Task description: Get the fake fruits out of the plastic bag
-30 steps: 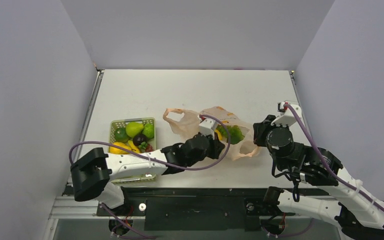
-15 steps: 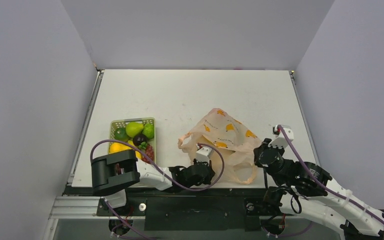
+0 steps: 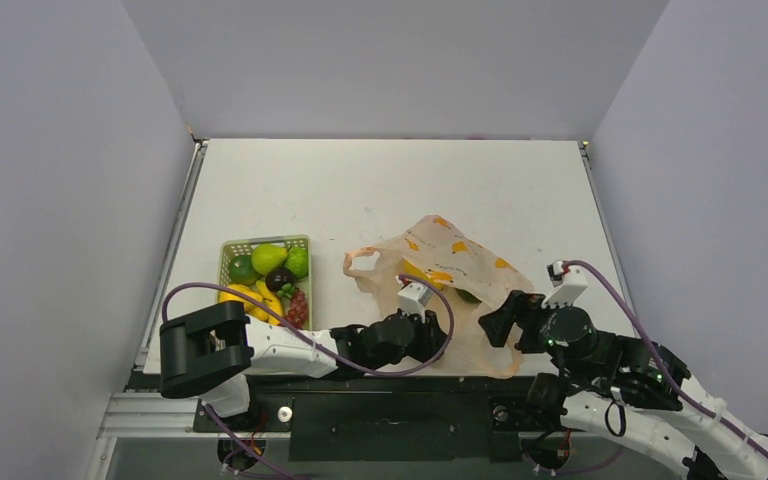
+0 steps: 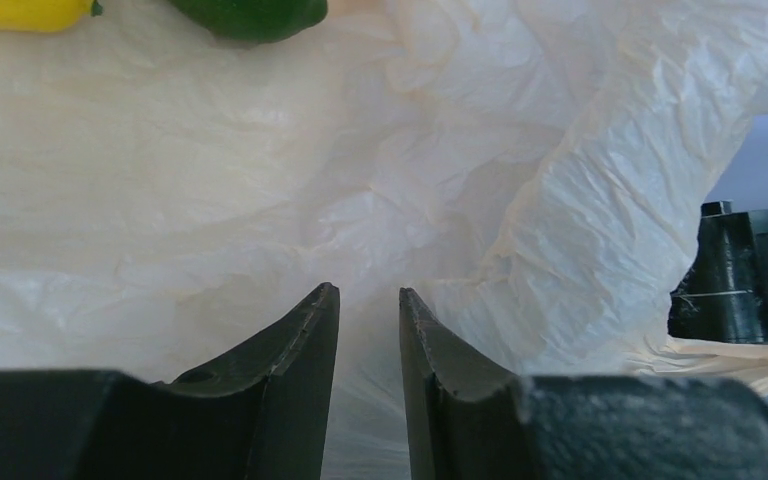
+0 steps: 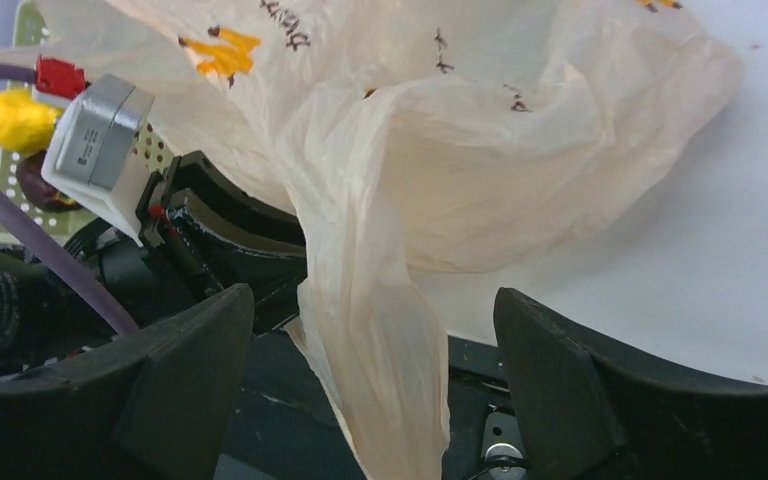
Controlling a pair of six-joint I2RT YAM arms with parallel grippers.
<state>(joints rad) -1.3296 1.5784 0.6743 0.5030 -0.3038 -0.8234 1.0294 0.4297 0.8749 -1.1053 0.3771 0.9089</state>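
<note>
The peach plastic bag [image 3: 455, 262] with banana prints lies crumpled near the table's front edge. Two fake fruits show at the top of the left wrist view, against the bag's film: a yellow one [image 4: 20, 12] and a green one [image 4: 250, 15]. My left gripper [image 4: 368, 292] sits at the bag's near left side, its jaws a narrow gap apart, with film showing beyond the gap. At the near right corner my right gripper [image 5: 372, 293] is wide open. A hanging fold of the bag [image 5: 390, 380] passes between its fingers, touching neither.
A light green basket [image 3: 230, 248] holding several fruits stands left of the bag. The bag's near corner hangs over the table's front edge above the black base rail [image 3: 390, 405]. The two grippers are close together there.
Both arms pulled back from mid-table to the front edge, dragging the bag with them. The right gripper has since opened wide and the left jaws have parted a little; the bag has slumped.
</note>
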